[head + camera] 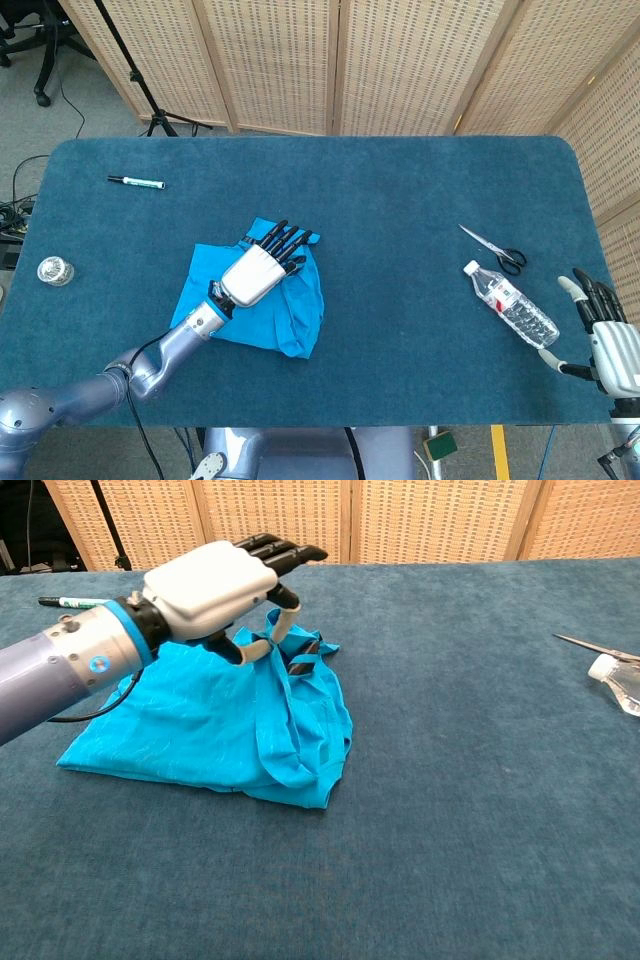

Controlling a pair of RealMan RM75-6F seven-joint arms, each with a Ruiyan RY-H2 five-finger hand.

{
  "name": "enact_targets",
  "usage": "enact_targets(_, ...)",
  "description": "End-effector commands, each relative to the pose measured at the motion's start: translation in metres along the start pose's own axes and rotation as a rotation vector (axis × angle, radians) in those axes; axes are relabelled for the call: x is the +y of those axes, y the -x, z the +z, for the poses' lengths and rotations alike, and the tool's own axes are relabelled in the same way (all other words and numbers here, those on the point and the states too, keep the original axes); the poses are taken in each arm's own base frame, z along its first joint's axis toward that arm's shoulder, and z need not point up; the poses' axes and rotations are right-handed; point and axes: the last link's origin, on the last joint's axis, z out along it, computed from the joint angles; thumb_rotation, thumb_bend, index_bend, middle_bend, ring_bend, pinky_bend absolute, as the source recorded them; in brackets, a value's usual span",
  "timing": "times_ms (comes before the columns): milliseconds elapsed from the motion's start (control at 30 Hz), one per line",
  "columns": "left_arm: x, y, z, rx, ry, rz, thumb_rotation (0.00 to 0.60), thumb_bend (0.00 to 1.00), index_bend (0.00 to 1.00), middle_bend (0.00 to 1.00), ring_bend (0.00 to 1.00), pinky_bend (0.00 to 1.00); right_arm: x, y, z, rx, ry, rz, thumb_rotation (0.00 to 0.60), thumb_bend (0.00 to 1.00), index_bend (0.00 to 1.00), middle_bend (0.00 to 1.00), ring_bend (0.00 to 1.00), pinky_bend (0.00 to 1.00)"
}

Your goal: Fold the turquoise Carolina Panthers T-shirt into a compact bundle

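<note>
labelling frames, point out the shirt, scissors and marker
shirt (pixel 205 285): head view, flat left part
scissors (pixel 511 259): head view, black handles
marker (pixel 136 182): head view, mid barrel

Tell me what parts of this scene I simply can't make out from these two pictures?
- T-shirt: its team logo shows in neither view; folds and the left hand cover it.
- Left hand's grip: in the chest view its body hides whether the fingers pinch cloth.
- Right hand: cut off by the head view's corner, absent from the chest view.
- Bottle and scissors: cropped by the chest view's right edge.
- Marker print: too small.
</note>
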Motion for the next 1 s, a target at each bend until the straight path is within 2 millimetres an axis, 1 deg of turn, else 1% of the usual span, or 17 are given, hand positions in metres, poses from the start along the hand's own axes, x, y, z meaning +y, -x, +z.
enact_targets(33, 0.007, -0.002, 0.012, -0.003, 0.006, 0.010, 0.600, 0.44, 0.77, 0.00, 0.00, 0.00, 0.000, 0.000, 0.000, 0.000, 0.001, 0.001, 0.600, 0.00, 0.00, 0.00, 0.00, 0.00)
enact_targets(300, 0.015, 0.004, 0.029, -0.028, 0.005, 0.040, 0.600, 0.43, 0.77, 0.00, 0.00, 0.00, 0.001, -0.001, 0.000, 0.001, 0.003, 0.006, 0.600, 0.00, 0.00, 0.00, 0.00, 0.00)
enact_targets(433, 0.019, 0.007, 0.036, -0.033, -0.005, 0.024, 0.600, 0.43, 0.77, 0.00, 0.00, 0.00, 0.001, -0.001, 0.000, 0.001, 0.005, 0.009, 0.600, 0.00, 0.00, 0.00, 0.00, 0.00)
enact_targets(467, 0.020, 0.008, 0.037, -0.033, -0.004, 0.025, 0.600, 0.42, 0.77, 0.00, 0.00, 0.00, 0.001, -0.002, 0.000, 0.001, 0.005, 0.010, 0.600, 0.00, 0.00, 0.00, 0.00, 0.00)
enact_targets(533, 0.022, 0.010, 0.039, -0.033, -0.006, 0.030, 0.600, 0.39, 0.74, 0.00, 0.00, 0.00, 0.002, -0.002, 0.000, 0.000, 0.006, 0.011, 0.600, 0.00, 0.00, 0.00, 0.00, 0.00)
enact_targets(567, 0.023, 0.010, 0.040, -0.034, -0.008, 0.030, 0.600, 0.37, 0.69, 0.00, 0.00, 0.00, 0.002, -0.002, 0.000, 0.000, 0.006, 0.012, 0.600, 0.00, 0.00, 0.00, 0.00, 0.00)
enact_targets(633, 0.025, 0.013, 0.043, -0.039, -0.016, 0.017, 0.600, 0.34, 0.55, 0.00, 0.00, 0.00, 0.002, -0.002, 0.000, 0.000, 0.006, 0.014, 0.600, 0.00, 0.00, 0.00, 0.00, 0.00)
enact_targets(667, 0.027, 0.014, 0.044, -0.041, -0.022, 0.004, 0.600, 0.32, 0.43, 0.00, 0.00, 0.00, 0.002, -0.002, 0.000, 0.000, 0.006, 0.015, 0.600, 0.00, 0.00, 0.00, 0.00, 0.00)
enact_targets(700, 0.029, 0.015, 0.046, -0.045, -0.031, -0.017, 0.600, 0.29, 0.27, 0.00, 0.00, 0.00, 0.002, -0.002, 0.000, 0.001, 0.006, 0.016, 0.600, 0.00, 0.00, 0.00, 0.00, 0.00)
enact_targets(767, 0.032, 0.014, 0.047, -0.040, -0.043, -0.056, 0.600, 0.24, 0.06, 0.00, 0.00, 0.00, 0.002, -0.003, 0.000, 0.001, 0.006, 0.018, 0.600, 0.00, 0.00, 0.00, 0.00, 0.00)
enact_targets(800, 0.033, 0.013, 0.048, -0.033, -0.045, -0.066, 0.600, 0.22, 0.00, 0.00, 0.00, 0.00, 0.003, -0.003, 0.000, 0.001, 0.006, 0.018, 0.600, 0.00, 0.00, 0.00, 0.00, 0.00)
enact_targets(1000, 0.034, -0.001, 0.050, 0.034, -0.053, -0.142, 0.600, 0.21, 0.00, 0.00, 0.00, 0.00, 0.003, -0.003, 0.000, -0.001, 0.008, 0.019, 0.600, 0.00, 0.00, 0.00, 0.00, 0.00)
